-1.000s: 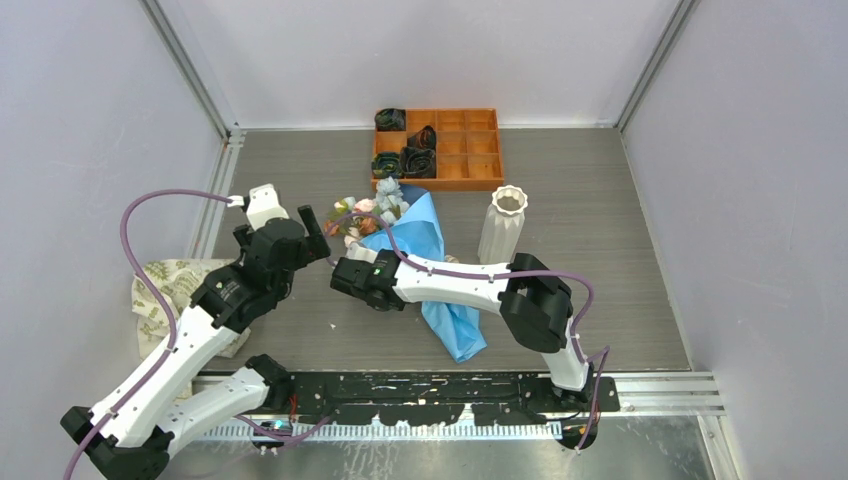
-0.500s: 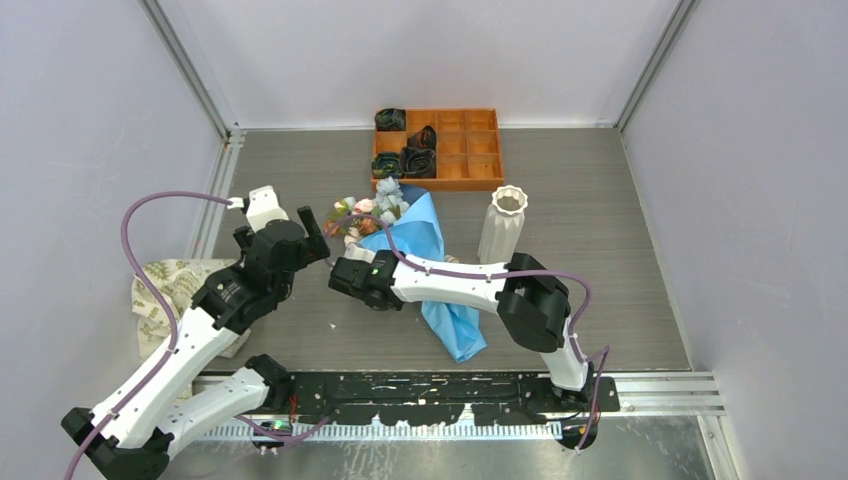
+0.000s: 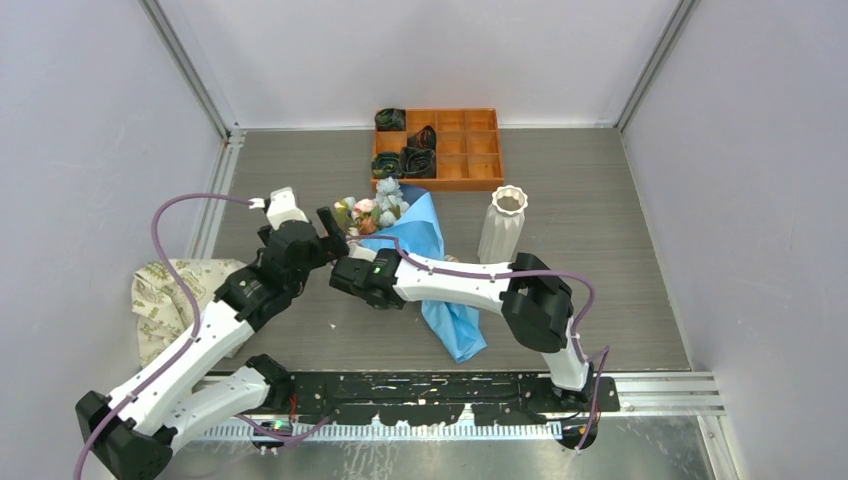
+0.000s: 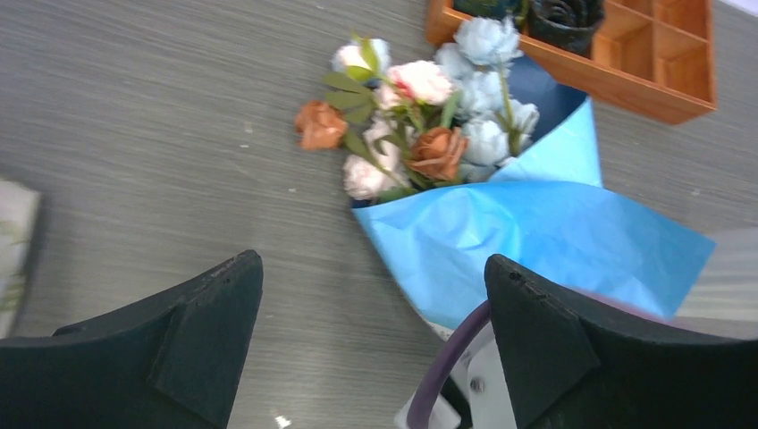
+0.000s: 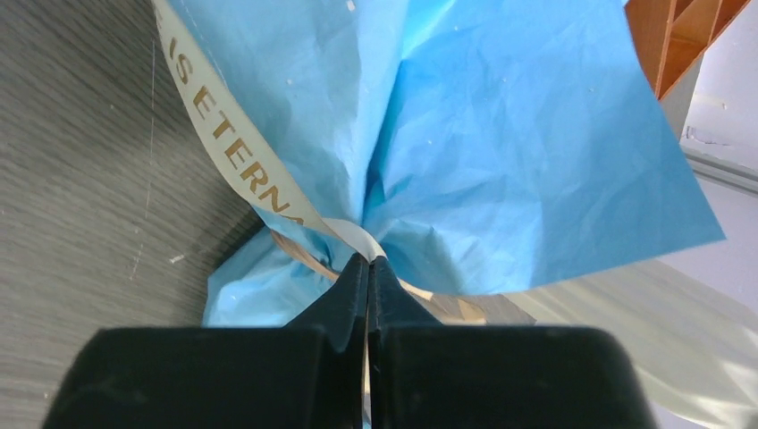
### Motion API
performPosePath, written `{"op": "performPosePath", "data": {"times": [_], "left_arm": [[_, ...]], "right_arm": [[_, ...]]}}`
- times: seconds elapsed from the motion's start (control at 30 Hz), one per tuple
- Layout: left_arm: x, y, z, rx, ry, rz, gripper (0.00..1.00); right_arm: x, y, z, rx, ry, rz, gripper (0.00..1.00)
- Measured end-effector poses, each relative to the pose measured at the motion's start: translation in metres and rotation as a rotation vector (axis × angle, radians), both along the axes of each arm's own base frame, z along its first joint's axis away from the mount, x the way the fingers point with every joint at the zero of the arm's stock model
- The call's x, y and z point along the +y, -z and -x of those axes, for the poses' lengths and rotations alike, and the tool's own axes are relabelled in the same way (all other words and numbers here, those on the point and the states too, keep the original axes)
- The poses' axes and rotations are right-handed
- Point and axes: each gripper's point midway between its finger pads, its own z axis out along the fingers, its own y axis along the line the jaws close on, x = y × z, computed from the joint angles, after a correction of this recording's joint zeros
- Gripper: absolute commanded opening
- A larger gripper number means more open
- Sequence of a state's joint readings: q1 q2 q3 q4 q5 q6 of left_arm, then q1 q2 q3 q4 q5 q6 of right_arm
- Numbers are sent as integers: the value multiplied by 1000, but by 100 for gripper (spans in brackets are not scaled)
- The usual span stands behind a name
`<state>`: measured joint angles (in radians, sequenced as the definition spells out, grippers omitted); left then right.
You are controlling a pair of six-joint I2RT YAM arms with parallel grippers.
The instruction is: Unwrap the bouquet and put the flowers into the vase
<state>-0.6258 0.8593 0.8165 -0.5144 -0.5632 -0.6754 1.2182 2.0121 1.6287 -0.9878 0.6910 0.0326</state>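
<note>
**A:** From the left, what do you see?

**B:** First a cloth bag [image 3: 165, 290] with a print, at the edge of the surface [image 3: 620, 250]. Next the left tool [image 4: 371, 264], its fingers spread wide and holding nothing. It hangs just beside the flowers [image 4: 420, 116].

**A:** And where is the bouquet [image 3: 415, 245]?

**B:** It lies flat in the middle of the surface, heads toward the orange tray [image 3: 470, 150], with the blue paper [image 5: 501, 134] wrapped around the stems. The right tool [image 5: 368, 261] is at the waist of it, fingers pressed together on the ribbon [image 5: 232, 147], I think pinching it at the knot.

**A:** Is there any writing?

**B:** Yes, gold letters on the ribbon: "IS ETERNA", and the rest is hidden.

**A:** How will it handle?

**B:** I judge it light and soft. The paper crumples and can tear, and the ribbon is thin and may slip. The stems look thin, so better to hold the bunch low, under the heads, not on the petals.

**A:** And the vase [image 3: 503, 225]?

**B:** It is white and ribbed, upright to the right of the bouquet, near but not touching, and no flowers are in it
</note>
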Motion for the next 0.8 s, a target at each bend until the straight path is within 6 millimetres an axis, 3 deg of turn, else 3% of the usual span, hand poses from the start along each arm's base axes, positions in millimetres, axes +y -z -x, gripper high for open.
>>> {"op": "performPosePath", "data": {"times": [0.1, 0.3, 0.57, 0.8], "left_arm": [[-21, 8, -10, -6, 40, 70, 95], [-63, -15, -30, -105, 138, 260, 95], [-105, -28, -48, -166, 254, 396, 95], [-124, -30, -63, -190, 287, 458, 94]], "right_arm": [[-4, -13, 5, 18, -6, -22, 1], [-30, -45, 14, 70, 10, -44, 1], [-48, -60, 16, 105, 63, -53, 1], [-69, -76, 10, 111, 102, -6, 1]]}}
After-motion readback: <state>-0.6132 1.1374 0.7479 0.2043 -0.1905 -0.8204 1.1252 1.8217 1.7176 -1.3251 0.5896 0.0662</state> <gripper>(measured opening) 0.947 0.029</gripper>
